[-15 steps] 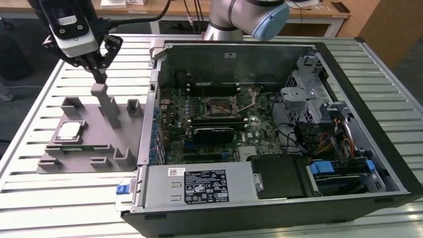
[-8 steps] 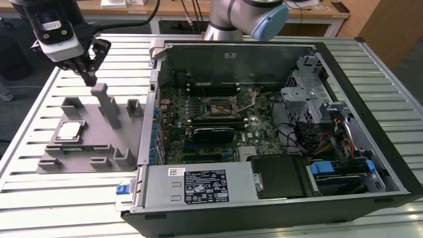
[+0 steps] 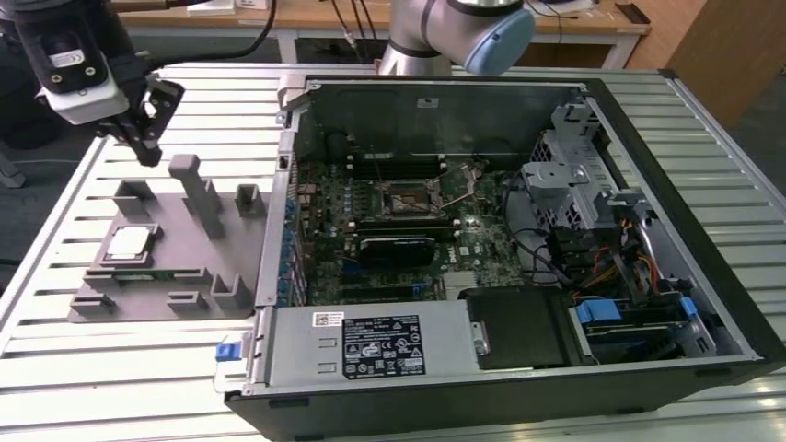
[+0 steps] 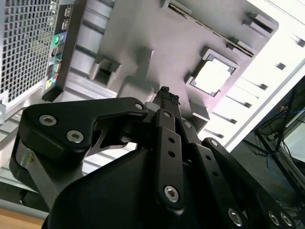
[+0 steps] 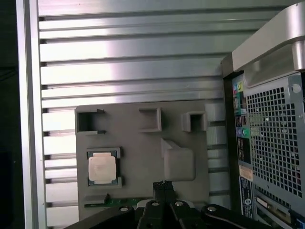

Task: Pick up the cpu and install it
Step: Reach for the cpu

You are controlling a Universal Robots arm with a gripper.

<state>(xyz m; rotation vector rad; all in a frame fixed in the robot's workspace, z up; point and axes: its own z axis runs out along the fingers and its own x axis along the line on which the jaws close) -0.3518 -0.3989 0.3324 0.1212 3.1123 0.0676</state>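
A ribbed aluminium tabletop [image 3: 110, 368] carries an open black computer case [image 3: 491, 410] lying on its side. At the exterior view's left sits a grey moulded holder block [image 3: 184, 276]. The arm's black jaws hover above the block's far end, clenched together on nothing. Inside the case, the motherboard's black-framed square socket [image 3: 411, 198] looks unfilled. The small square silver-topped cpu [image 3: 129, 243] lies in its recess on the block, apart from the jaws. Neither pickup nor installation is done yet.
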